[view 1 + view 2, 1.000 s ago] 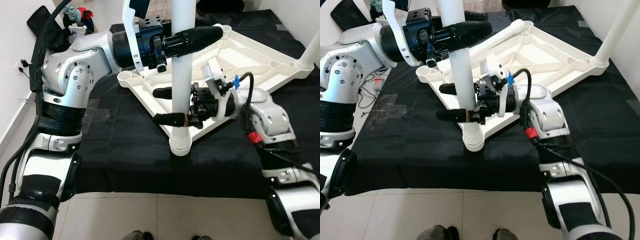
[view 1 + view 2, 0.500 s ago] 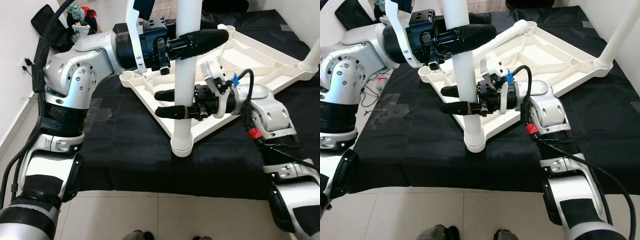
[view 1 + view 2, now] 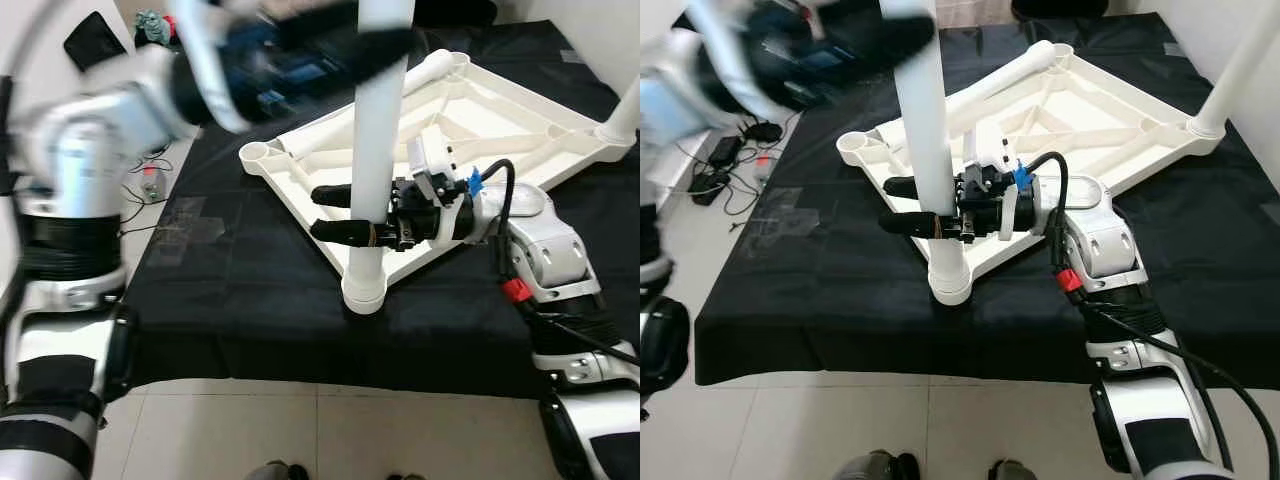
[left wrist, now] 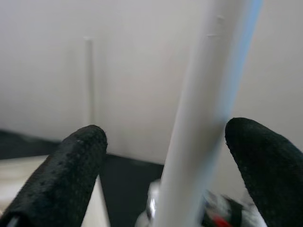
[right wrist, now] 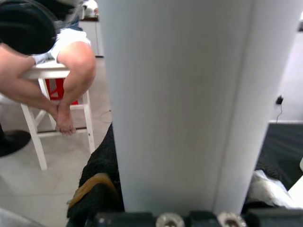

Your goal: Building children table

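Observation:
An upturned white table top lies on a black cloth. A white table leg stands upright in its near corner socket. My right gripper is shut on the lower part of this leg, one black finger on each side; the right wrist view has the leg pressed close between the fingers. My left gripper, blurred by motion, is high up at the leg's top left. Its fingers are spread open, with the leg loose between them.
A second white leg stands at the table top's far right corner. The cloth's front edge drops to a tiled floor. Cables lie on the floor at the left. A person sits on a white stool beyond the leg.
My left gripper has opened off the upper leg and its arm swings left, blurred. My right gripper still holds the lower leg in about the same place.

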`<state>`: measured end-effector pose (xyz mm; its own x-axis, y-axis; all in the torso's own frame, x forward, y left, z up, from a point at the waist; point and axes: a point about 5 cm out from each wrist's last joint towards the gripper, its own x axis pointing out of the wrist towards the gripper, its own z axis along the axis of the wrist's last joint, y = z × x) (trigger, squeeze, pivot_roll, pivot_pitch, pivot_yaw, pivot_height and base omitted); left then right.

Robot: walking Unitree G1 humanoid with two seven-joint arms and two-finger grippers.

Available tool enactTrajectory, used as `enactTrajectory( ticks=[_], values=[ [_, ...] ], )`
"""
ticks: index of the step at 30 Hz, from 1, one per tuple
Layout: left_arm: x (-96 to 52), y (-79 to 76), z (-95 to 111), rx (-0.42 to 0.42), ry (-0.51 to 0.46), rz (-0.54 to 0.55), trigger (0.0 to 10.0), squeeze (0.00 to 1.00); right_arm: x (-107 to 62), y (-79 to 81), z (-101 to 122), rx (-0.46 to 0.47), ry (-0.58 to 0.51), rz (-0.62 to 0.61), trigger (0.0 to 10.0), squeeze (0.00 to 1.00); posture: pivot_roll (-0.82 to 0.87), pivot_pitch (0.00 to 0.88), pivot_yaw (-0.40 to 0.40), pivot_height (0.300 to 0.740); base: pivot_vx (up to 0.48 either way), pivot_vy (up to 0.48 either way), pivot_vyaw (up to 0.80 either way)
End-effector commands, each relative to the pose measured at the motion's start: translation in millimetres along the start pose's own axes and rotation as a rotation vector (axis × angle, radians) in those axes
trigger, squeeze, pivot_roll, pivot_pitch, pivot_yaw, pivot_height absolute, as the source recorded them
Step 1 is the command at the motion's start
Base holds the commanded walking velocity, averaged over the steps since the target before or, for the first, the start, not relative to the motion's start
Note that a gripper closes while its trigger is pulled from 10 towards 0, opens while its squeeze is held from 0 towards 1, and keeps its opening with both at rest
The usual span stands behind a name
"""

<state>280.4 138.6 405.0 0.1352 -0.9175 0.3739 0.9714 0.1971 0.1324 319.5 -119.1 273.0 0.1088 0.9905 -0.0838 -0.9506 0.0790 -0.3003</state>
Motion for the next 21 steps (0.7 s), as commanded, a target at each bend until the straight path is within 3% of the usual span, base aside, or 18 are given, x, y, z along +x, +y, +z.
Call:
enactTrajectory(
  ticks=[1, 3, 4, 6, 8, 10, 11, 12, 13, 14, 15, 16, 17, 18, 19, 20, 21],
  values=[
    [-12.6, -5.7, 7, -0.023, -0.017, -0.008, 10.0, 1.0, 1.7, 6.2, -22, 0.077, 0.076, 0.017, 0.0, 0.0, 0.05, 0.199, 0.085, 0.74, 0.0, 0.0, 0.0],
    [-41.5, -18.0, 13, -0.053, -0.002, 0.011, 10.0, 1.0, 1.9, 7.7, -22, 0.073, 0.094, 0.024, 0.0, 0.0, 0.05, 0.215, 0.075, 0.74, 0.0, 0.0, 0.0],
    [-66.0, -24.5, 5, -0.072, 0.049, 0.08, 10.0, 1.0, 2.6, 7.8, -22, 0.072, 0.115, 0.031, 0.0, 0.0, 0.05, 0.238, 0.062, 0.74, 0.0, 0.0, 0.0],
    [-101.2, -36.1, -13, -0.122, 0.124, 0.225, 10.0, 1.0, 4.0, 7.8, -21, 0.076, 0.15, 0.029, 0.0, 0.0, 0.04, 0.26, 0.057, 0.74, 0.0, 0.0, 0.0],
    [-101.2, -36.1, -13, -0.122, 0.124, 0.225, 10.0, 1.0, 4.0, 7.8, -21, 0.076, 0.15, 0.029, 0.0, 0.0, 0.04, 0.26, 0.057, 0.74, 0.0, 0.0, 0.0],
    [-129.2, -51.0, -47, -0.231, 0.11, 0.396, 10.0, 1.0, 4.4, 8.0, -22, 0.096, 0.184, -0.012, 0.0, 0.0, 0.04, 0.288, 0.039, 0.74, 0.0, 0.0, 0.0],
    [-129.2, -51.0, -47, -0.231, 0.11, 0.396, 10.0, 1.0, 4.4, 8.0, -22, 0.096, 0.184, -0.012, 0.0, 0.0, 0.04, 0.288, 0.039, 0.74, 0.0, 0.0, 0.0],
    [-140.7, -65.1, -78, -0.295, 0.104, 0.526, 10.0, 1.0, 3.6, 12.3, -27, 0.118, 0.21, -0.061, 0.0, 0.0, 0.03, 0.308, 0.027, 0.74, 0.0, 0.0, 0.0],
    [-146.0, -76.6, -96, -0.331, 0.099, 0.61, 10.0, 1.0, 2.6, 15.8, -30, 0.132, 0.226, -0.094, 0.0, 0.0, 0.03, 0.314, 0.022, 0.74, 0.0, 0.0, 0.0],
    [-146.0, -76.6, -96, -0.331, 0.099, 0.61, 10.0, 1.0, 2.6, 15.8, -30, 0.132, 0.226, -0.094, 0.0, 0.0, 0.03, 0.314, 0.022, 0.74, 0.0, 0.0, 0.0],
    [-146.7, -92.1, -119, -0.344, 0.115, 0.719, 10.0, 0.94, 1.1, 21.7, -34, 0.169, 0.236, -0.162, 0.0, 0.0, 0.02, 0.332, 0.008, 0.74, 0.0, 0.0, 0.0],
    [-146.7, -92.1, -119, -0.344, 0.115, 0.719, 10.0, 0.94, 1.1, 21.7, -34, 0.169, 0.236, -0.162, 0.0, 0.0, 0.02, 0.332, 0.008, 0.74, 0.0, 0.0, 0.0],
    [-138.7, -111.3, -144, -0.38, 0.121, 0.815, 10.0, 0.18, -1.4, 30.5, -41, 0.232, 0.253, -0.266, 0.0, 0.0, 0.01, 0.343, -0.002, 0.74, 0.0, 0.0, 0.0],
    [-122.0, -129.0, -168, -0.352, 0.256, 0.841, 10.0, 0.0, -8.1, 34.5, -53, 0.295, 0.29, -0.577, 0.0, 0.0, 0.01, 0.343, -0.019, 0.74, 0.0, 0.0, 0.0],
    [-122.0, -129.0, -168, -0.352, 0.256, 0.841, 10.0, 0.0, -8.1, 34.5, -53, 0.295, 0.29, -0.577, 0.0, 0.0, 0.01, 0.343, -0.019, 0.74, 0.0, 0.0, 0.0],
    [-106.3, -144.5, -186, -0.288, 0.367, 0.818, 10.0, 0.0, -30.6, 36.0, -66, 0.331, 0.335, -1.046, 0.0, 0.0, 0.0, 0.324, -0.041, 0.74, 0.0, 0.0, 0.0],
    [-106.3, -144.5, -186, -0.288, 0.367, 0.818, 10.0, 0.0, -30.6, 36.0, -66, 0.331, 0.335, -1.046, 0.0, 0.0, 0.0, 0.324, -0.041, 0.74, 0.0, 0.0, 0.0]
  ],
)
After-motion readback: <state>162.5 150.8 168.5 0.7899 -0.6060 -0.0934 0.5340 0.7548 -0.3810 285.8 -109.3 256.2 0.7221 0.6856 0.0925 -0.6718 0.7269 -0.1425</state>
